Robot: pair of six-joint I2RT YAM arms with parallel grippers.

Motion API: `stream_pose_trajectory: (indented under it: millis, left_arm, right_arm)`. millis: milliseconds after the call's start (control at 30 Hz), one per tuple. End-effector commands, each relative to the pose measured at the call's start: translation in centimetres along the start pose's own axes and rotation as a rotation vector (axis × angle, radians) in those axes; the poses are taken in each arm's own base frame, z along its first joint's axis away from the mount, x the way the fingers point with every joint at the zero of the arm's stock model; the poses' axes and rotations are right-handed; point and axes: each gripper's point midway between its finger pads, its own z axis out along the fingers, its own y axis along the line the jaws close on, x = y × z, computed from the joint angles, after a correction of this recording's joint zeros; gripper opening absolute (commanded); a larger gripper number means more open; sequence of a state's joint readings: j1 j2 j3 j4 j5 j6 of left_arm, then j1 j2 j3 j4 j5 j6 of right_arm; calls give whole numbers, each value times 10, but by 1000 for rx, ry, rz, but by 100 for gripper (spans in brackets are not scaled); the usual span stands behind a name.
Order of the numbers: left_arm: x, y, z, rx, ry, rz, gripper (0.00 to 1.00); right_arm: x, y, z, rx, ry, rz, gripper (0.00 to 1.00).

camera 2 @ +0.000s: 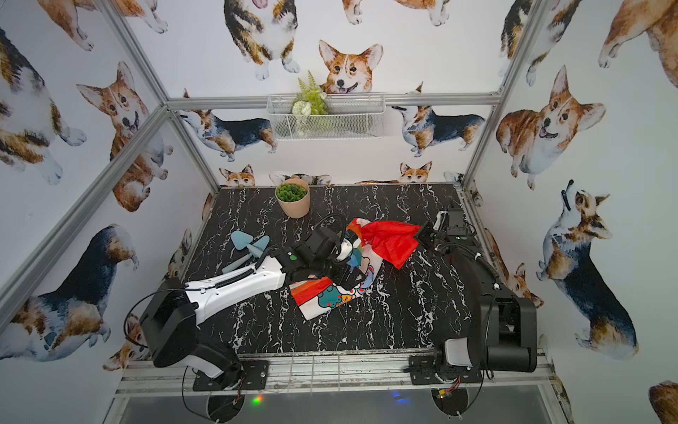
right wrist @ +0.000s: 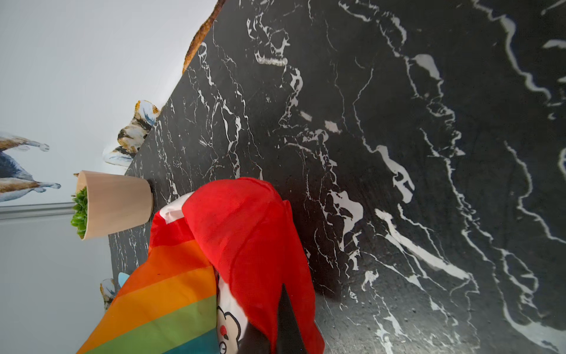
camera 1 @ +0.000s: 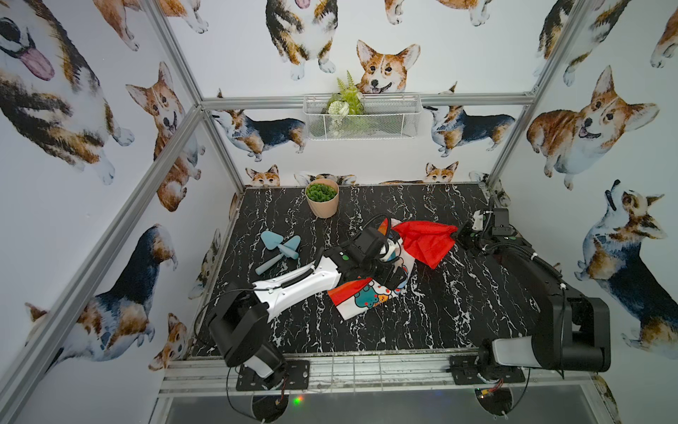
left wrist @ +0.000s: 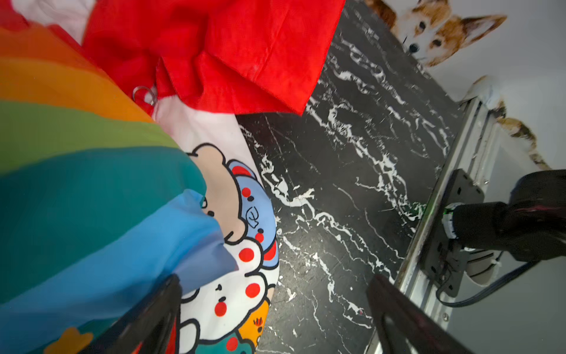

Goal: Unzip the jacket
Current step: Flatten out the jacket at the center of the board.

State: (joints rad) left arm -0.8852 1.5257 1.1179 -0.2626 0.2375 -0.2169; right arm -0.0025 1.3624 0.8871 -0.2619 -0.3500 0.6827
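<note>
The jacket (camera 1: 367,299) lies crumpled mid-table, its rainbow half (left wrist: 76,184) overlapping the white cartoon half (left wrist: 226,294). Its red hood (camera 1: 425,238) is stretched toward the right and lifted off the table. My right gripper (camera 1: 458,235) is shut on the hood's edge; its black fingers pinch red fabric (right wrist: 245,245) in the right wrist view. My left gripper (camera 1: 396,277) hovers over the jacket's body, jaws wide apart and holding nothing (left wrist: 274,282). A small metal ring (left wrist: 144,92) sits where hood and halves meet. Zipper teeth are not visible.
A pink pot with a green plant (camera 1: 322,198) stands at the back of the black marble table (camera 1: 440,312). Blue garden tools (camera 1: 279,249) lie at the left, near the left arm. A wire basket (camera 1: 389,117) hangs on the back wall.
</note>
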Motion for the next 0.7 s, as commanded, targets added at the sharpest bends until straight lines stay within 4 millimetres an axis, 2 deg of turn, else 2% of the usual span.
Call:
stream_pose_trajectory:
  millis: [0,33,133,167,233,333,467,533,667]
  left_arm:
    - [-24,25,-21,-51,-147,-37,90]
    - [-27,38,-26,-69,-173,-77,87]
    - [-17,88,-32,-140,-214,-253,78]
    - [-11,104,-32,-160,-210,-311,77]
    - [-5,118,-33,-162,-220,-366,81]
    - [-4,125,-30,-162,-229,-391,91]
    - [-8,126,-15,-114,-217,-403,93]
    - [-11,123,-7,-83,-211,-403,87]
    - [-27,109,10,0,-204,-381,67]
  right_arm:
    - [9,9,3,-61,10,-50,0]
    - [13,9,4,-55,13,-62,0]
    - [22,4,9,-19,27,-85,0]
    - [24,3,10,-16,33,-87,0]
    - [26,4,12,-16,41,-90,0]
    - [30,6,16,-14,53,-102,0]
    - [33,8,17,-16,63,-108,0]
    - [34,7,15,-16,61,-107,0]
    - [37,5,14,-14,56,-104,0]
